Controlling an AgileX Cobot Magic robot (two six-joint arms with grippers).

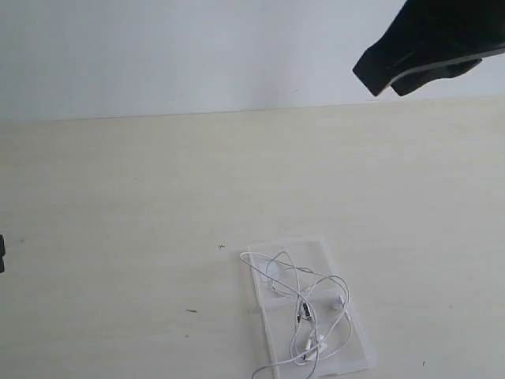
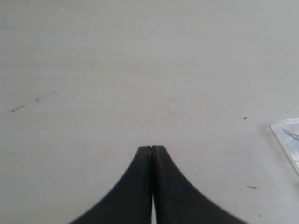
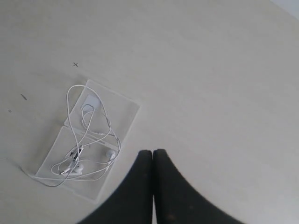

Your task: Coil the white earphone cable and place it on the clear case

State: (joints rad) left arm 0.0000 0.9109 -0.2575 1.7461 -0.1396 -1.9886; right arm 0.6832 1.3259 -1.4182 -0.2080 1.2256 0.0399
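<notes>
White, hair-thin earphone cable (image 1: 304,308) is lying in loose tangled loops on the flat clear case (image 1: 359,347) (two transparent panels), which is resting on the pale wood-grain table (image 1: 118,197). Right gripper (image 3: 153,151) is hovering high, jaws pressed together, empty; left gripper (image 2: 152,148) is likewise clenching nothing.

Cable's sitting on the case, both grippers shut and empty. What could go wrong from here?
1. The white earphone cable is only loosely looped, and one loop runs past the edge of the clear case onto the table. It could snag or spring off.
2. The case lies loose on the smooth table, so a low sweep by the right gripper could nudge it.
</notes>
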